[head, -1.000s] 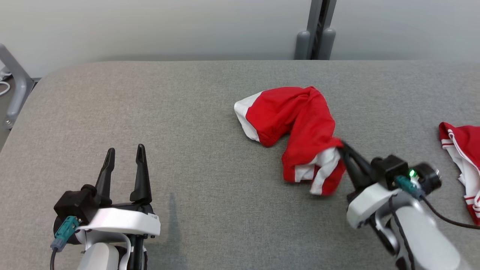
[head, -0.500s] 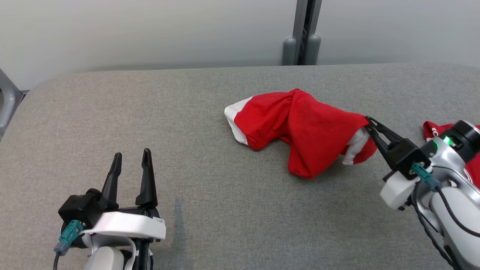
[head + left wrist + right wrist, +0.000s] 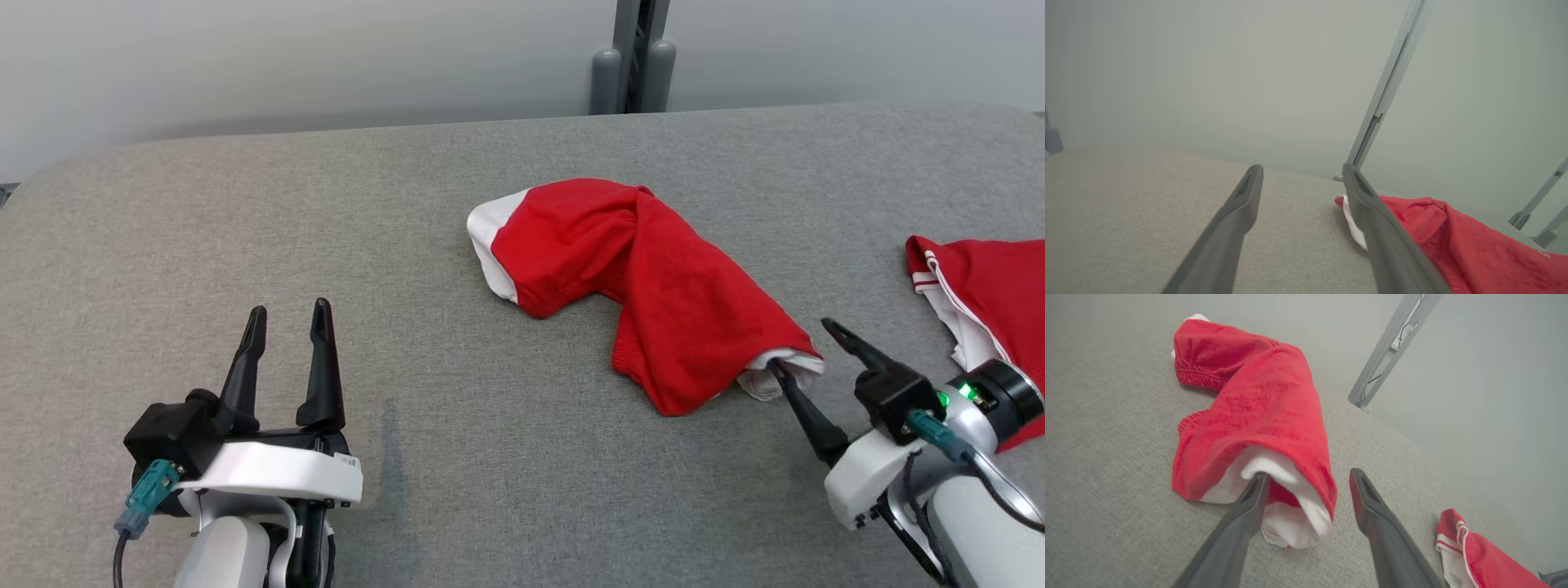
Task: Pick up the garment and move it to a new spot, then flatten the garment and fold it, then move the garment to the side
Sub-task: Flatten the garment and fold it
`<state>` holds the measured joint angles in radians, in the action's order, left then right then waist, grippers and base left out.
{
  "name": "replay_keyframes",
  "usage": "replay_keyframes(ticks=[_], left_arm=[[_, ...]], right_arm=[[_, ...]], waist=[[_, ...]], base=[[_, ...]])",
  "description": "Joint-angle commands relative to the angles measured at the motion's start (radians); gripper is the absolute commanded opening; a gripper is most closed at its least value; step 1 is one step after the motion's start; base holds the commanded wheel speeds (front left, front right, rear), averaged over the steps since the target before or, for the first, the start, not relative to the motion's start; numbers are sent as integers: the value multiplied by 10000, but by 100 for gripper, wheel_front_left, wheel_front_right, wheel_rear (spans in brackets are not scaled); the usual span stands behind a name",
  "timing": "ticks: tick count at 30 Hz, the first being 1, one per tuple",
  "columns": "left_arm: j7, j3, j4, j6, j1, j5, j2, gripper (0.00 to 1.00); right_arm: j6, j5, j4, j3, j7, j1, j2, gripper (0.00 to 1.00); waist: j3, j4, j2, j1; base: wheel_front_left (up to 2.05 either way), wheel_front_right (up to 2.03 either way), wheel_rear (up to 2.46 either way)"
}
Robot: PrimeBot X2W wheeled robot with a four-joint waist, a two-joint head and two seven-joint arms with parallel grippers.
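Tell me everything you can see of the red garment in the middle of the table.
The garment is red, soft cloth with white bands at both ends and a gathered elastic edge. It lies crumpled and bent on the grey table, not flattened. At its near end the white lining shows; one finger of the open right gripper touches it there, the other stands clear.

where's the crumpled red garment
Head view: the crumpled red and white garment lies right of centre on the grey table, its hem touching the right end effector.
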<state>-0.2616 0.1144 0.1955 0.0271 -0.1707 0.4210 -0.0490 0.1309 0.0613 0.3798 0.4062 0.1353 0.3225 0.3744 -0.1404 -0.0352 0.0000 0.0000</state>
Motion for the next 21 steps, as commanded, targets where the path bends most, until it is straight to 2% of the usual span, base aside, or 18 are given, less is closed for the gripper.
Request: replay_keyframes(ticks=[1, 11, 21], left_arm=[[-27, -39, 47, -62, -147, -102, -40, 100], [-27, -299, 194, -190, -276, -112, -38, 100], [-27, -80, 548, -376, -466, -63, -41, 100]], right_arm=[[-3, 148, -209, -318, 304, 125, -229, 100], [-3, 476, -1720, -996, 1189, -197, -1302, 100], [-3, 320, -1824, -1216, 1319, -538, -1801, 100]], waist=[[-23, 142, 0, 0], [47, 563, 0, 0], [-46, 808, 0, 0]], base=[[0, 0, 0], [0, 0, 0], [0, 0, 0]])
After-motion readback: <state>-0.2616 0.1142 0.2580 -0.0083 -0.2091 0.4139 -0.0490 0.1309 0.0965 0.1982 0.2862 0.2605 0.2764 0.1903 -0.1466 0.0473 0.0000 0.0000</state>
